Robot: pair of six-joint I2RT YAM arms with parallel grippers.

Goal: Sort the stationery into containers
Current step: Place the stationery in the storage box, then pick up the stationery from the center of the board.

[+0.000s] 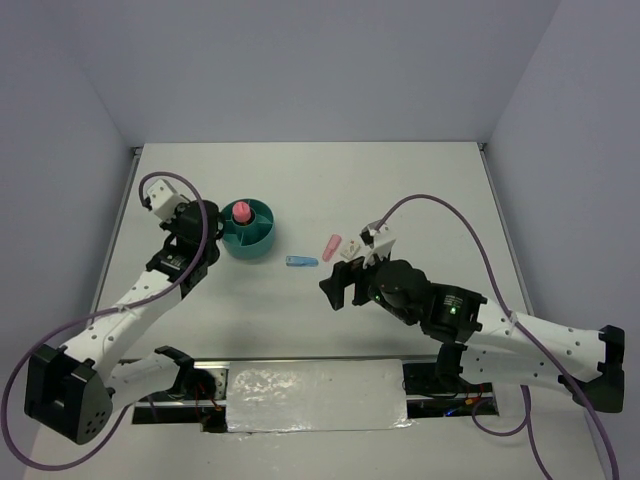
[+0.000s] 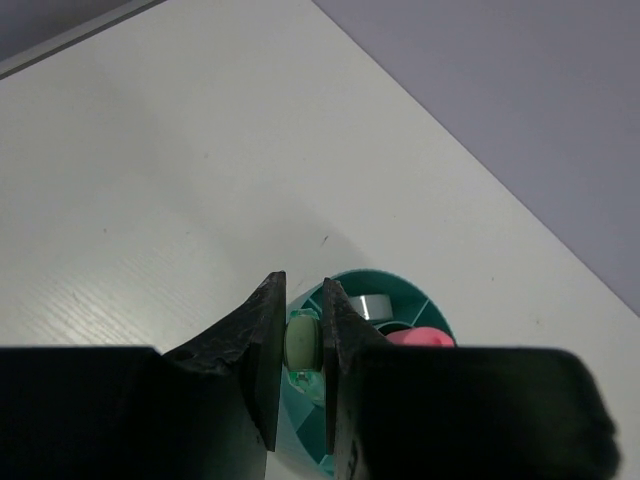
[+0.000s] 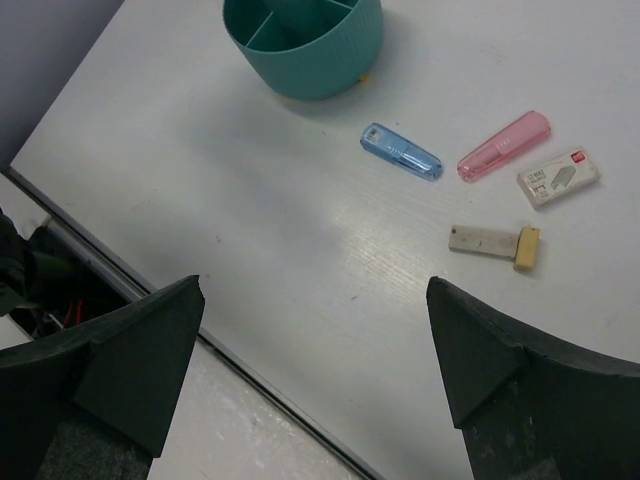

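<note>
Clamped jaws of the left gripper (image 2: 302,300) held the green piece (image 2: 301,345) just above the left side of the teal organiser (image 2: 420,295); which compartment lay beneath, I could not tell. Letting go looked like the step due. Jaws of the right gripper (image 3: 315,340) stood wide apart, empty. On the table (image 3: 250,230), the blue piece (image 3: 401,151), pink piece (image 3: 504,146), white block (image 3: 558,177) and beige piece (image 3: 493,241) lay right of the organiser, just beyond that gripper, the nearer arm.

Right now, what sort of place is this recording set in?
Probably a robot lab test cell: a white table boxed in by blank grey panels, two robot arms mounted at its near edge, and a teal desk organiser with stationery pieces.
</note>
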